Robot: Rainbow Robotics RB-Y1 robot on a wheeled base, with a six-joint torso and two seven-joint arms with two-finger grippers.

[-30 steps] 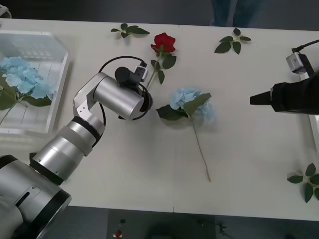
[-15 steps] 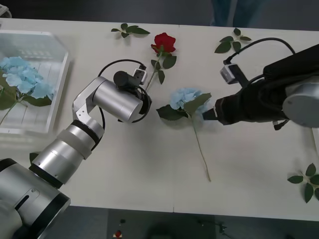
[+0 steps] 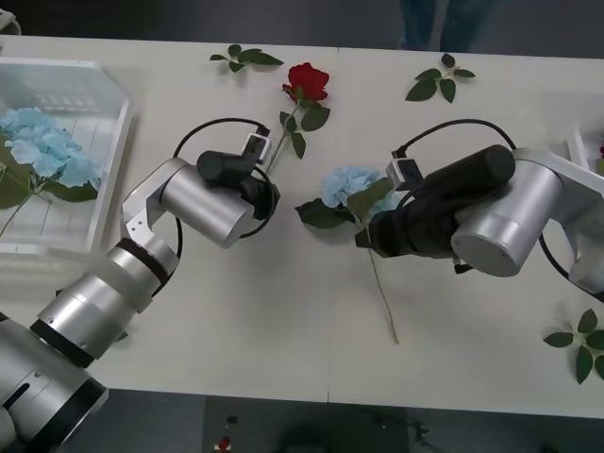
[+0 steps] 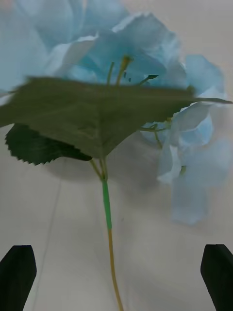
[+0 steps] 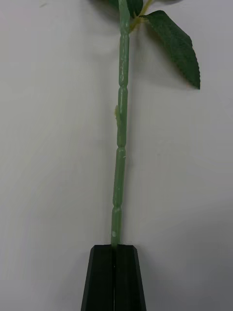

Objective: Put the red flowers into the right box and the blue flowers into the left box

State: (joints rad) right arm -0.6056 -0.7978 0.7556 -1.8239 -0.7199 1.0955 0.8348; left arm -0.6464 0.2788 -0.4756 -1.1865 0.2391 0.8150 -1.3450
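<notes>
1. Swinging in from the worktop's right edge, the right claw (image 4: 116, 277) now hangs over the loose blue flower (image 3: 351, 186) mid-worktop, fingers (image 4: 17, 272) spread wide either side of its stem.
2. Left claw (image 5: 114, 272) is clamped on the red rose (image 3: 309, 80) stem.
3. More blue flowers lie in the left box (image 3: 102, 85).
4. Both loose blooms look ready for pickup; neither is boxed yet.

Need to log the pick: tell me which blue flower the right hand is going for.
The blue flower lying mid-table, its stem running between the right hand's open fingers; the other blue flowers already lie in the left box.
</notes>
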